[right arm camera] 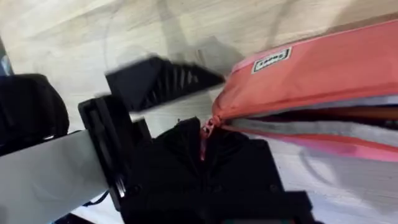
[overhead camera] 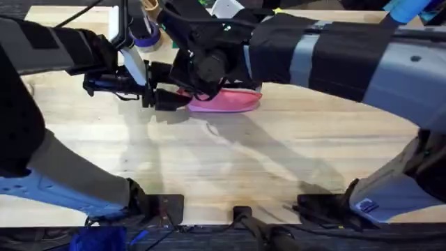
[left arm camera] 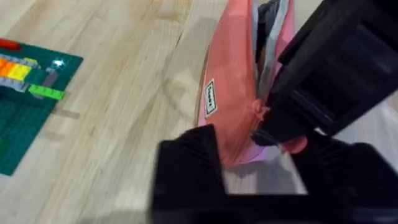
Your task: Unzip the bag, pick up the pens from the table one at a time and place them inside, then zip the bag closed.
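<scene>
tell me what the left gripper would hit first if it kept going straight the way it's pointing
Most likely the bag: the left gripper already straddles its near end, and the pouch runs straight ahead. The right gripper crowds the same end, so depth there is unclear.

The bag (overhead camera: 226, 102) is a pink, oblong fabric pouch sitting upright on the table (overhead camera: 230, 160), toward the far edge. Its zipper gapes open, showing grey lining, and a small white label sits near one end.
</scene>
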You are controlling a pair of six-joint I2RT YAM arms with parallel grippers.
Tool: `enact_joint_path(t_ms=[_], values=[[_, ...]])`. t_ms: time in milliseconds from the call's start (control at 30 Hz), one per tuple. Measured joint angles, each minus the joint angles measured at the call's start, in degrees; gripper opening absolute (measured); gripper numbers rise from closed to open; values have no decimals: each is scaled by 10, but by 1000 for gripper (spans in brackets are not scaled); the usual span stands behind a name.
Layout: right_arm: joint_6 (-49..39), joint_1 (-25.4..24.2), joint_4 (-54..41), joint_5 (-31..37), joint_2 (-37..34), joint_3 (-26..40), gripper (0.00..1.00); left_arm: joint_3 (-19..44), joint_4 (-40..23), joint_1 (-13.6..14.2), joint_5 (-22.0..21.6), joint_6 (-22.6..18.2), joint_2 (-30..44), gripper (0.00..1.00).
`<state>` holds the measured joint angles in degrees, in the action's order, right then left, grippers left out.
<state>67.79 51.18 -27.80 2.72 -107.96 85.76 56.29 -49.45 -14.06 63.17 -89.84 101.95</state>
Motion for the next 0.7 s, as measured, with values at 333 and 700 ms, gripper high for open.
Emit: enact_joint_path(t_ms=[333, 700], values=[[2, -2, 4, -3, 0, 0, 32, 0, 0, 0, -3, 3, 0, 46], [-50, -26, -6, -29, 5, 0, 32, 0, 3, 3, 3, 3, 0, 45]])
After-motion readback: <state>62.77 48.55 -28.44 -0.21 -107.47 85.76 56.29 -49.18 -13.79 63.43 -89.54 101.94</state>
